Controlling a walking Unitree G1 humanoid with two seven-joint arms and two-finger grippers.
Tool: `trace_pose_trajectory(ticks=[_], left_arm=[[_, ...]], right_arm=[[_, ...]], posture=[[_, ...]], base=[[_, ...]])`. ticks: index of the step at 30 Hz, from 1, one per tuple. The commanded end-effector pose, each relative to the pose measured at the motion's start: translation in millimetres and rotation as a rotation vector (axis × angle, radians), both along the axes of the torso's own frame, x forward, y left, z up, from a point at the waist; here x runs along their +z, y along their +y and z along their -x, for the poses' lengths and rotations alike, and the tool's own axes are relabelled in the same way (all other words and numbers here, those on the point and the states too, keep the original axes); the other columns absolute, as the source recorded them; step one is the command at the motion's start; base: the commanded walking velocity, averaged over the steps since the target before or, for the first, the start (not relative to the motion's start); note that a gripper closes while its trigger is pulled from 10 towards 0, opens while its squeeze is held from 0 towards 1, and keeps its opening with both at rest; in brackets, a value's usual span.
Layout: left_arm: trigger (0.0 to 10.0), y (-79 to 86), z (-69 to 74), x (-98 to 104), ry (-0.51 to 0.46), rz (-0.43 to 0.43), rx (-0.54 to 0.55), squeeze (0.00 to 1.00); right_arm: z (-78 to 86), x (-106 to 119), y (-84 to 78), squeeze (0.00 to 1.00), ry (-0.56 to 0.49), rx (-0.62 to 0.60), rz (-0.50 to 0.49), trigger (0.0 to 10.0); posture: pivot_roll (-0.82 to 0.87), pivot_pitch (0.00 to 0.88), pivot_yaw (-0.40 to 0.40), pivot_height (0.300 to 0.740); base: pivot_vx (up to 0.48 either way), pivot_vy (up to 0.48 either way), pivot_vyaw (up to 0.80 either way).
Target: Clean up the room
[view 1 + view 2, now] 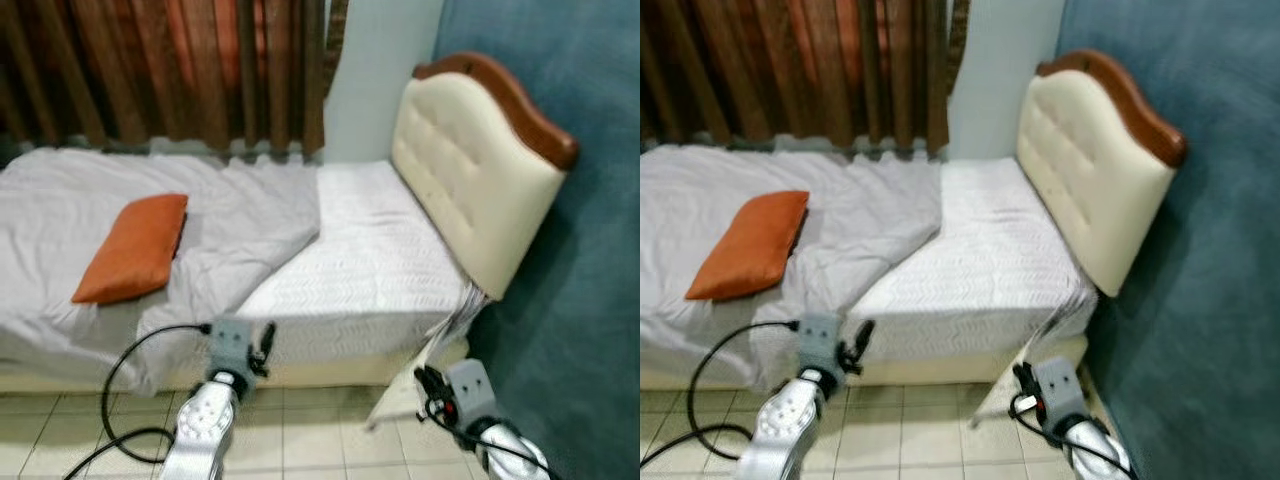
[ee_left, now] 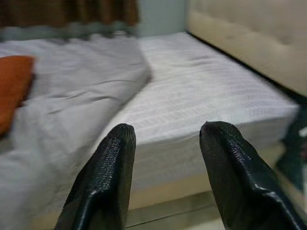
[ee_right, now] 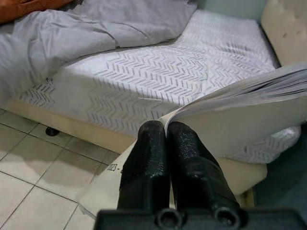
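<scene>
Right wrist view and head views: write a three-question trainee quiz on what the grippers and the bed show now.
1. True or false: the right gripper has its fingers shut on the book.
2. Which colour is the pillow on the grey blanket? A) blue B) orange C) white
3. Fill in: the left gripper has its fingers ____, facing the mattress.

Key: 1 true; 2 B; 3 open.
</scene>
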State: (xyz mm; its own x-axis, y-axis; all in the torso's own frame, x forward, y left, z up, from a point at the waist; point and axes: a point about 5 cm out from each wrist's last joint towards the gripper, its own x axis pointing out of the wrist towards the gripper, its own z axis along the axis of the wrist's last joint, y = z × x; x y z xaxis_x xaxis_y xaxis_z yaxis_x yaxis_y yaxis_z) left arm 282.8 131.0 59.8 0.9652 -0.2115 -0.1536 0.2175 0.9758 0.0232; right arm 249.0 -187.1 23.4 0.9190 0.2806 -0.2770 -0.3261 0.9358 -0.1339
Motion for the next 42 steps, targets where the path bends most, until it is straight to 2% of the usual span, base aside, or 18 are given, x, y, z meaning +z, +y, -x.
trace_pose_trajectory(ticks=[1, 7, 12, 19, 37, 39, 42], left_arm=[[10.0, 7.9, 2.5, -5.0, 0.018, -0.02, -0.008, 0.0], [10.0, 7.1, 9.7, -9.8, 0.026, -0.002, -0.046, 0.0], [10.0, 4.7, 7.3, -7.4, 0.001, 0.016, -0.076, 0.0], [10.0, 6.3, 3.2, -5.0, -0.012, -0.004, -0.091, 0.0], [10.0, 7.6, 0.0, -5.4, -0.015, 0.014, -0.075, 0.0], [10.0, 12.9, 1.6, -6.5, -0.018, 0.046, -0.012, 0.0], [10.0, 12.9, 4.2, -10.3, -0.011, 0.025, -0.015, 0.0]], right_arm=[[-8.2, 16.6, 3.8, 0.0, -0.076, -0.002, -0.03, 0.0], [-3.1, 13.4, -2.6, 0.0, -0.053, -0.045, -0.058, 0.0], [-5.8, 16.5, 2.4, 0.0, -0.065, -0.03, -0.057, 0.0], [-6.1, 16.8, 1.8, 0.0, -0.061, -0.023, -0.05, 0.0], [-7.3, 14.2, 3.2, 0.0, -0.049, -0.011, -0.039, 0.0], [-5.5, 13.8, 1.8, 0.0, -0.048, -0.008, -0.038, 0.0], [-3.9, 11.9, -1.1, 0.0, -0.041, -0.007, -0.031, 0.0]], posture=[[0.04, 0.0, -0.092, 0.74], [0.04, 0.0, -0.09, 0.74], [0.03, 0.0, -0.091, 0.74], [0.03, 0.0, -0.09, 0.74], [0.03, 0.0, -0.086, 0.74], [0.03, 0.0, -0.09, 0.74], [0.03, 0.0, -0.095, 0.74]], base=[[0.469, 0.0, 0.0], [0.467, 0.0, 0.0], [0.469, 0.0, 0.0], [0.467, 0.0, 0.0], [0.469, 0.0, 0.0], [0.469, 0.0, 0.0], [0.469, 0.0, 0.0]])
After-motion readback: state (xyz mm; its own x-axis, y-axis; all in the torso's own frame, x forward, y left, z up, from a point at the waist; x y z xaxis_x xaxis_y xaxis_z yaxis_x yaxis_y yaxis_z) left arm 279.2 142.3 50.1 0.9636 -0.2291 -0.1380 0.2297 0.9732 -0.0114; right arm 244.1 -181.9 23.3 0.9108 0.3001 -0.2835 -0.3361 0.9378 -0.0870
